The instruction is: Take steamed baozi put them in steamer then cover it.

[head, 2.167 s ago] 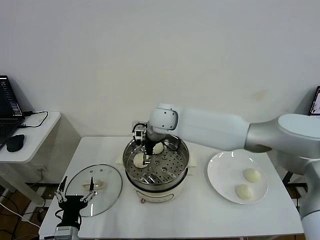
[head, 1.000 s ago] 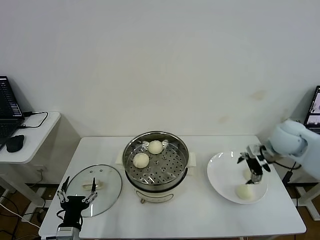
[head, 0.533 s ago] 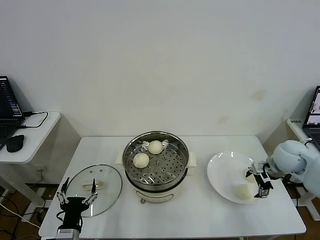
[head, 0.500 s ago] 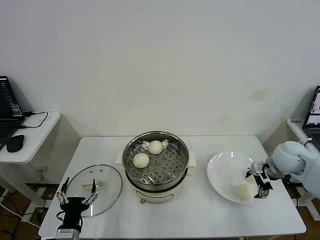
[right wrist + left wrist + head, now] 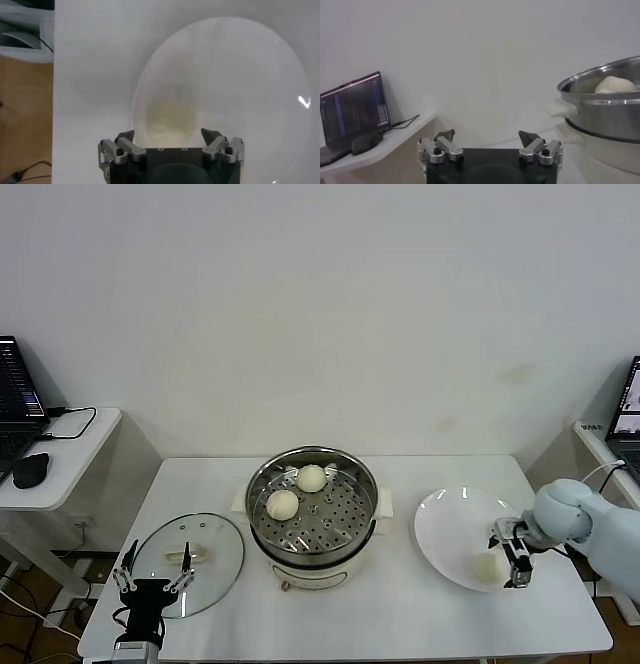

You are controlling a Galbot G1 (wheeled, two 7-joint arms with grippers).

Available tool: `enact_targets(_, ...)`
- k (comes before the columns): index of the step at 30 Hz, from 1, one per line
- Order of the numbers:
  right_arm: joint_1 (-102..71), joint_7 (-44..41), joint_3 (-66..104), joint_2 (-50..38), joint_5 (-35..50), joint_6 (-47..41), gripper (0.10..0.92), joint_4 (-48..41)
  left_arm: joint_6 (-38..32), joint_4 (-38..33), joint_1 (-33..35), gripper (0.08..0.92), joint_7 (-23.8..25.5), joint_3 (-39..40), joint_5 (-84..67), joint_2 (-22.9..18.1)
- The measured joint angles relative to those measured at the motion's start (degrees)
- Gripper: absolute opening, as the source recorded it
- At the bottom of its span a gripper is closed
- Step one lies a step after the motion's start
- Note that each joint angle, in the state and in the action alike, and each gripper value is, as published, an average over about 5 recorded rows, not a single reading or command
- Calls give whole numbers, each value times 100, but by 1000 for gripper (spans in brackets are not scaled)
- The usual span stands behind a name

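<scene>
The steamer (image 5: pixel 345 536) stands mid-table with two steamed baozi (image 5: pixel 311 477) (image 5: pixel 282 504) on its perforated floor. The white plate (image 5: pixel 448 529) at the right shows one more baozi (image 5: pixel 486 567). My right gripper (image 5: pixel 509 556) hangs open low over the plate's right side, beside that bun. In the right wrist view the bun (image 5: pixel 172 116) lies just ahead of the spread right gripper (image 5: pixel 169 135), untouched. The cover (image 5: pixel 205 569), a glass lid, lies flat at the table's left. My left gripper (image 5: pixel 152 576) waits open at the lid's near edge; its wrist view shows the left gripper (image 5: pixel 489 136) empty, with the steamer (image 5: pixel 605 117) off to one side.
A side table at the far left carries a laptop (image 5: pixel 15 399) and a mouse (image 5: pixel 30 470), with a cable (image 5: pixel 72 422) trailing across. The white wall rises behind the table. The plate sits close to the table's right edge.
My right arm has left the steamer, where two buns now lie, and swung out to the plate. In the last second it shifted toward the plate's front bun and dropped lower. Left arm unmoved.
</scene>
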Motion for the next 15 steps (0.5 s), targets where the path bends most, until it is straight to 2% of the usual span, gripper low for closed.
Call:
enact_targets(6, -59, 23, 46, 140, -21, -9, 788, -137, 1, 11, -15, 823, 0, -3, 0, 5)
enact_targets(15, -109, -1, 92, 199, -46, -17, 615, -211, 1, 17, -12, 823, -1, -3, 0, -15)
